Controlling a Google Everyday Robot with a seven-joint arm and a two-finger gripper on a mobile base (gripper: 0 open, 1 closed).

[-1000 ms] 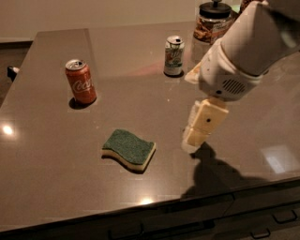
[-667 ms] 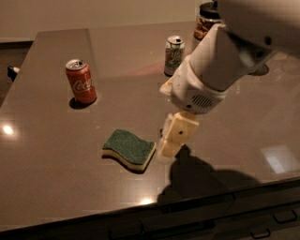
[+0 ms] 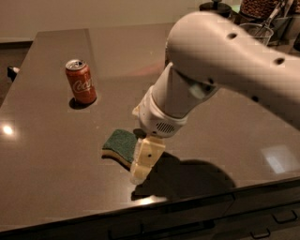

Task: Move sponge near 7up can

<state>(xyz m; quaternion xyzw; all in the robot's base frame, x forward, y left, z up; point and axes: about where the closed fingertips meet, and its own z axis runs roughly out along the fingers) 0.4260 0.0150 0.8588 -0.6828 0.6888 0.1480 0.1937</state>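
Note:
The sponge (image 3: 119, 142), dark green on top with a pale yellow layer beneath, lies flat on the dark table near the front middle. My gripper (image 3: 141, 168) points down over the sponge's right end and covers that part of it. Whether it touches the sponge cannot be told. The white arm (image 3: 220, 65) reaches in from the upper right and fills much of the view. The 7up can is hidden behind the arm.
A red Coca-Cola can (image 3: 80, 82) stands upright at the left, behind the sponge. Jars and a glass container (image 3: 255, 9) stand at the back right corner. The table's front edge (image 3: 93, 213) runs just below the gripper, with drawers under it.
The arm has swung left and forward, bringing the gripper from right of the sponge to over its right end. The arm now covers the 7up can. The sponge has not moved.

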